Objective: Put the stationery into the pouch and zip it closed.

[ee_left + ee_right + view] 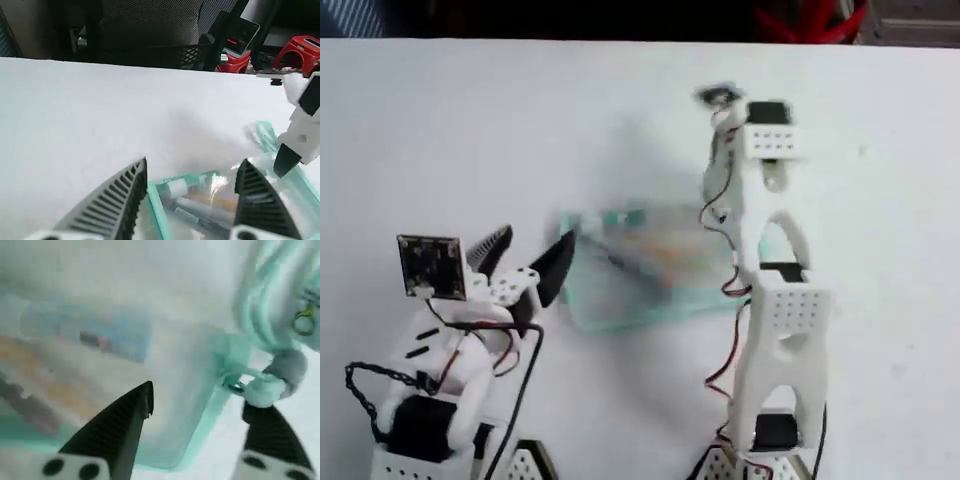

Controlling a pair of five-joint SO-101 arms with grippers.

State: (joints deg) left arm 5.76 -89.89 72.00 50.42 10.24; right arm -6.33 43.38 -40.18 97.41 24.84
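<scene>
We see the pouch (640, 270) lying flat in the middle of the table (450, 130), with the stationery (200, 207) inside it (pens, as far as we can tell). Our left gripper (195, 165) is spread wide at the end of the pouch nearest that arm. Our right gripper (202, 400) is spread too, low over the other end, one fingertip just beside the zip's cord (262, 390).
</scene>
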